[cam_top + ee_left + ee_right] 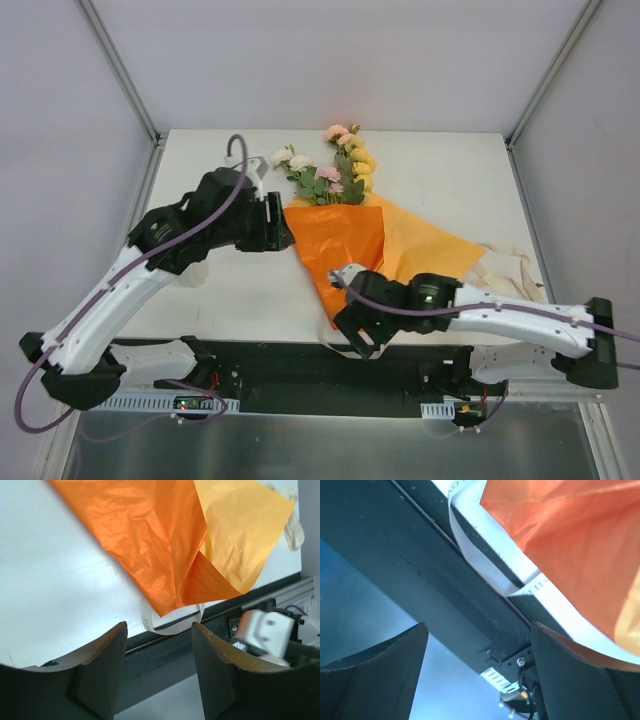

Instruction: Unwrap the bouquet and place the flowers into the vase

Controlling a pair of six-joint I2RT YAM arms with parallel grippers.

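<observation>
The bouquet lies flat on the table, its pink, cream and yellow flowers (335, 170) pointing to the far edge. Its orange paper (345, 245) has fallen open, with a paler sheet (432, 248) spread to the right. A cream ribbon (512, 265) trails off to the right, and a loop of it (170, 626) curls at the paper's tip. My left gripper (284, 228) is open at the paper's left edge, nothing between its jaws (159, 627). My right gripper (352, 338) hangs open by the paper's tip, over the table's front edge, also empty (479, 626). The vase is partly hidden by my left arm.
A black rail (300, 365) runs along the table's near edge, under the right gripper. Grey walls close in the white table (220, 290) on three sides. The right arm's white wrist (262, 630) shows in the left wrist view.
</observation>
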